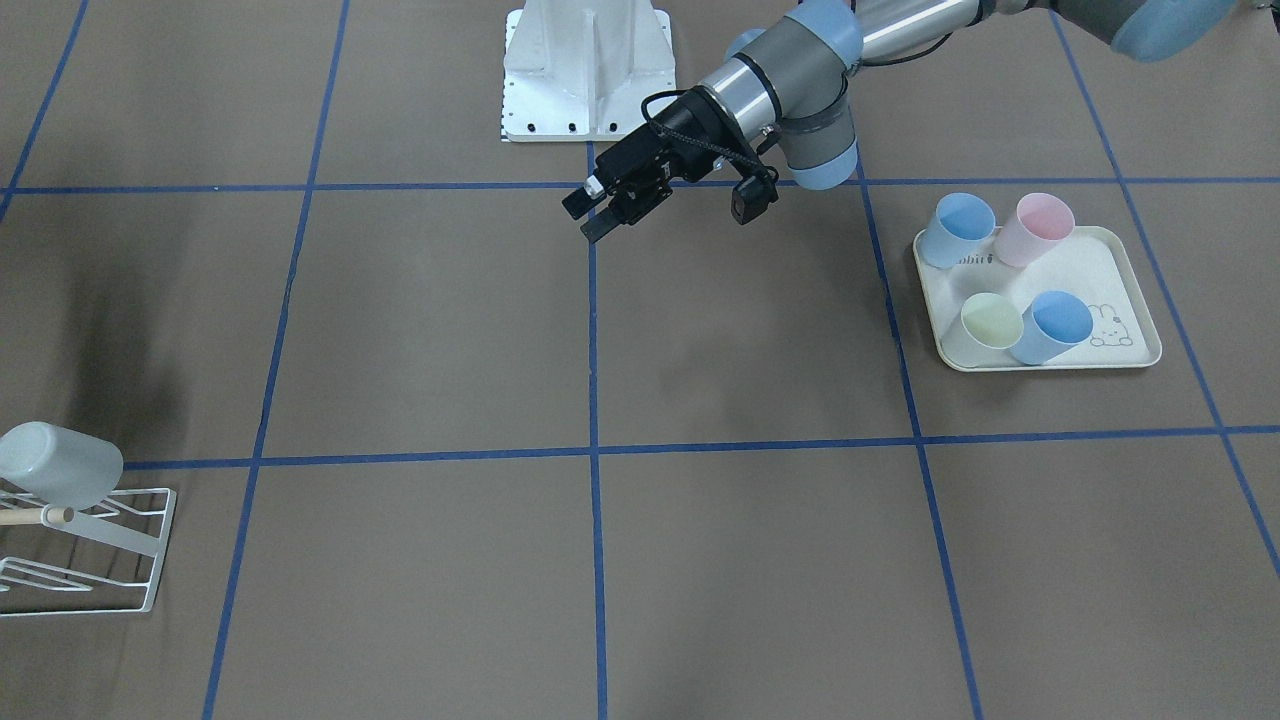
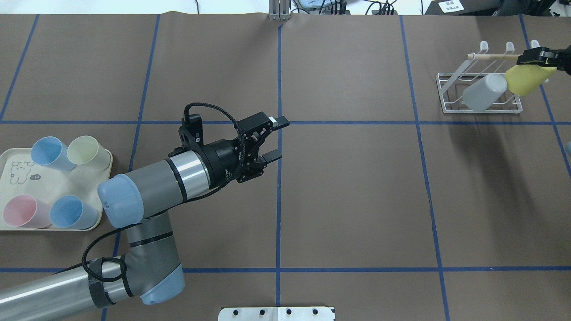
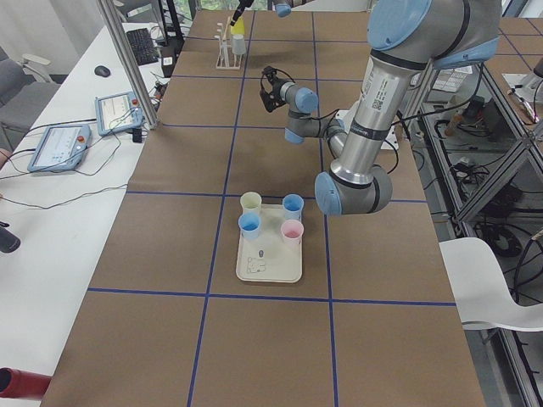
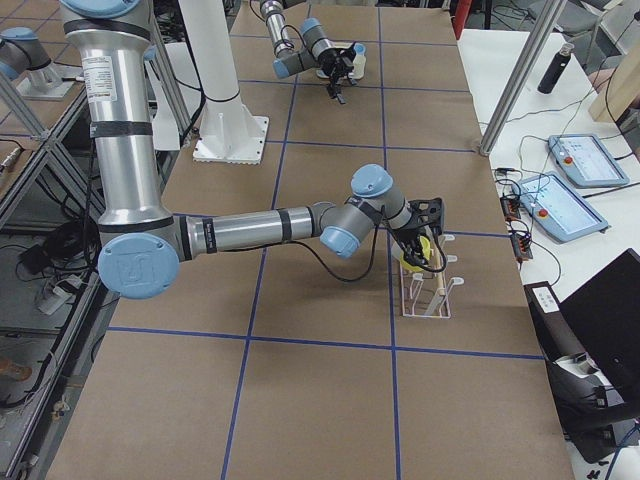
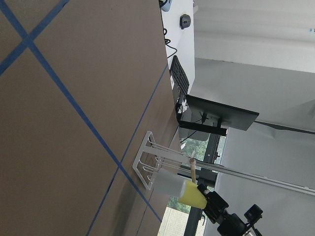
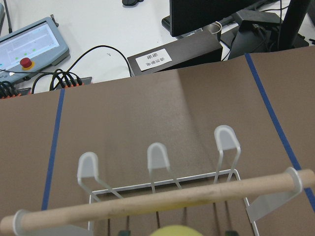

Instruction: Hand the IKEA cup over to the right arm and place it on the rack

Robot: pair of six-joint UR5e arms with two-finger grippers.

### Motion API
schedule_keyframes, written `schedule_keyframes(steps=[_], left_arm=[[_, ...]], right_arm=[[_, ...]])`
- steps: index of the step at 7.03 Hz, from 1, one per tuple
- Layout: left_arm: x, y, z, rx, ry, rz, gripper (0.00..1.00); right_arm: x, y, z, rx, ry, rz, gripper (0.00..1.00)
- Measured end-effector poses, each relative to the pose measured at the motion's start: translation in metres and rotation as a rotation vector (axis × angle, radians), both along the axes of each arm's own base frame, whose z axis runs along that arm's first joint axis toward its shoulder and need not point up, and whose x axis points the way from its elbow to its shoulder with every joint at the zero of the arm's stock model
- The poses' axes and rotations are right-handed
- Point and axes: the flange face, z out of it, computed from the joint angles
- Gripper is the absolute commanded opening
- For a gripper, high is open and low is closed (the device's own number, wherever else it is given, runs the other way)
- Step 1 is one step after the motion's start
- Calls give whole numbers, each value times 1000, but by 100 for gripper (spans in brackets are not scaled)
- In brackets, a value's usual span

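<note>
Overhead and front cameras face each other over the worktop (image 2: 357, 200), sharing the rack (image 2: 490, 56): upper right, lower left.

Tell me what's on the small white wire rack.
A pale grey plastic cup lies tilted on the rack. The right gripper holds a yellow cup beside it; contact with any prong is hidden.

Robotics lab, pretty clearly. Left arm (image 2: 147, 187) and right arm (image 4: 240, 228) work over a table (image 2: 357, 200) papered brown with a blue tape grid (image 2: 278, 214). Teach pendants (image 3: 58, 146) sit on a white side bench (image 3: 51, 246), plus a monitor (image 6: 206, 12), keyboard (image 3: 141, 47) and loose cables (image 6: 64, 78).
</note>
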Motion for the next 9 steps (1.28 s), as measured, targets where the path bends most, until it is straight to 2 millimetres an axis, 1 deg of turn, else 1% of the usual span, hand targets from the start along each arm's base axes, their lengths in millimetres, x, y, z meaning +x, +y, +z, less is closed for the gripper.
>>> schedule_keyframes(steps=[1, 3, 4, 5, 6, 7, 8, 9], left_arm=[[0, 0, 0, 0, -1, 0, 100], [2, -1, 2, -2, -5, 0, 100], [0, -1, 1, 3, -7, -2, 100], [-6, -4, 3, 23, -22, -16, 100], [-19, -7, 15, 57, -68, -47, 100], [-40, -11, 33, 100, -152, -91, 100], [-63, -18, 52, 148, -275, -136, 100], [-84, -24, 72, 180, -378, -164, 100]], right_arm=[[-2, 0, 2, -3, 2, -3, 100], [-12, -3, 3, -6, 0, -12, 100], [-14, -3, 1, -3, -1, -14, 100], [-14, -3, -5, 6, -8, -17, 100], [-14, 0, -17, 23, -22, -25, 100], [-17, 5, -34, 47, -45, -45, 100], [-28, 12, -54, 77, -69, -83, 100], [-48, 15, -73, 108, -85, -125, 100]])
